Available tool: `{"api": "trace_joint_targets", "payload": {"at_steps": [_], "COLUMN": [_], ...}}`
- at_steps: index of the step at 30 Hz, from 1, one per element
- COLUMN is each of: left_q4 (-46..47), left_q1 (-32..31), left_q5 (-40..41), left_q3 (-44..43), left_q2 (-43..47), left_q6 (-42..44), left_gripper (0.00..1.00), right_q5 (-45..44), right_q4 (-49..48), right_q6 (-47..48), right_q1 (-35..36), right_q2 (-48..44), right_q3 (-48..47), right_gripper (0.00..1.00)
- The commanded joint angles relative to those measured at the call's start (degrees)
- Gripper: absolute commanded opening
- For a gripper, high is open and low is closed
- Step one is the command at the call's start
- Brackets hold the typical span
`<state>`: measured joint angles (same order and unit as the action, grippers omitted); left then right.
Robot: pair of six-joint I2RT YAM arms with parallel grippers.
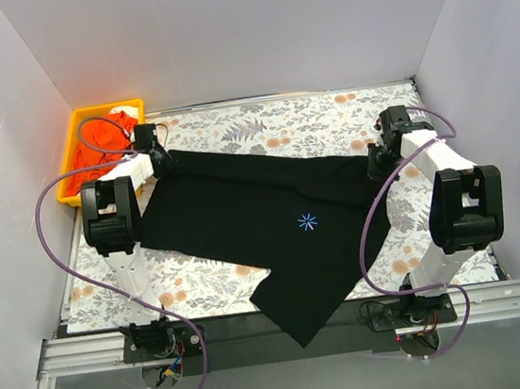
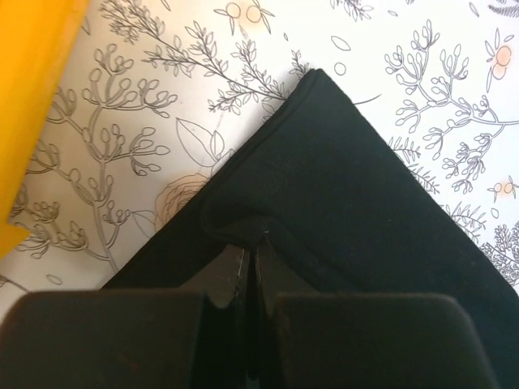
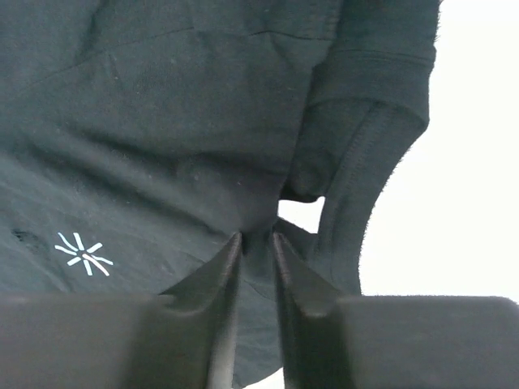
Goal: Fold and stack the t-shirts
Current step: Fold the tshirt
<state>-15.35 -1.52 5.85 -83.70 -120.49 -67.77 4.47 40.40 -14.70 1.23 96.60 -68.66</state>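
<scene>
**White-walled booth, black t-shirt (image 1: 242,206) spread over a floral table (image 1: 261,123)**

White walls close in the table on three sides. At the far left corner sits a yellow tray (image 1: 78,141) with orange cloth (image 1: 122,116) in it. Just beside it, the left gripper (image 2: 247,255) is clenched on the hemmed edge of the black t-shirt, close to a pointed corner of the cloth. From there the shirt lies slantwise across the table, and one part hangs over the near edge. A small blue starburst print (image 1: 308,222) shows near its middle. At the shirt's right end, the right gripper (image 3: 255,243) has its fingers slightly apart with a fold of cloth between them; I cannot tell whether it grips that fold.
</scene>
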Motion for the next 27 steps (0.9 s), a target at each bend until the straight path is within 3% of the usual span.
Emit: {"api": "trace_joint_targets", "payload": {"at_steps": [1, 2, 3, 5, 6, 8, 12, 19, 22, 27], "left_q4": [1.4, 1.3, 1.0, 0.7, 0.6, 0.6, 0.9, 1.2, 1.7, 2.2], "left_q1": [0.9, 0.9, 1.0, 0.9, 1.0, 0.9, 0.9, -0.7, -1.3, -1.7], "left_q5": [3.7, 3.6, 3.0, 2.5, 2.0, 2.0, 1.9, 0.0, -1.4, -2.4], "left_q3": [0.6, 0.6, 0.5, 0.4, 0.6, 1.4, 1.4, -3.3, -5.1, -7.8], "left_q2": [5.7, 5.9, 6.1, 7.3, 8.0, 9.6, 12.6, 10.5, 7.0, 0.9], "left_q6": [1.3, 1.8, 1.8, 1.2, 0.8, -0.4, -1.1, 0.0, 0.7, 0.6], "left_gripper": [0.0, 0.02, 0.11, 0.2, 0.36, 0.48, 0.61, 0.61, 0.47, 0.41], "right_q5": [-0.3, -0.3, -0.6, -0.1, 0.4, 1.1, 3.2, 6.5, 7.7, 9.9], "right_q4": [-1.9, -2.3, -2.9, -5.8, -6.8, -10.1, -15.9, -25.5, -28.7, -32.2], "right_q6": [0.2, 0.2, 0.0, -0.1, -0.3, -1.4, -4.0, -8.2, -9.9, -11.3], "right_q1": [-0.6, -0.6, -0.6, -2.5, -2.9, -4.2, -6.2, -8.6, -9.3, -9.7], "right_q2": [-3.5, -4.0, -4.3, -5.2, -5.4, -5.3, -4.2, 2.4, 5.3, 8.8], "right_q3": [-1.5, -1.5, -1.4, -0.8, -0.6, -0.7, -0.5, -0.3, -0.4, -1.1], "right_gripper": [0.29, 0.33, 0.36, 0.38, 0.38, 0.47, 0.56, 0.55, 0.53, 0.48]}}
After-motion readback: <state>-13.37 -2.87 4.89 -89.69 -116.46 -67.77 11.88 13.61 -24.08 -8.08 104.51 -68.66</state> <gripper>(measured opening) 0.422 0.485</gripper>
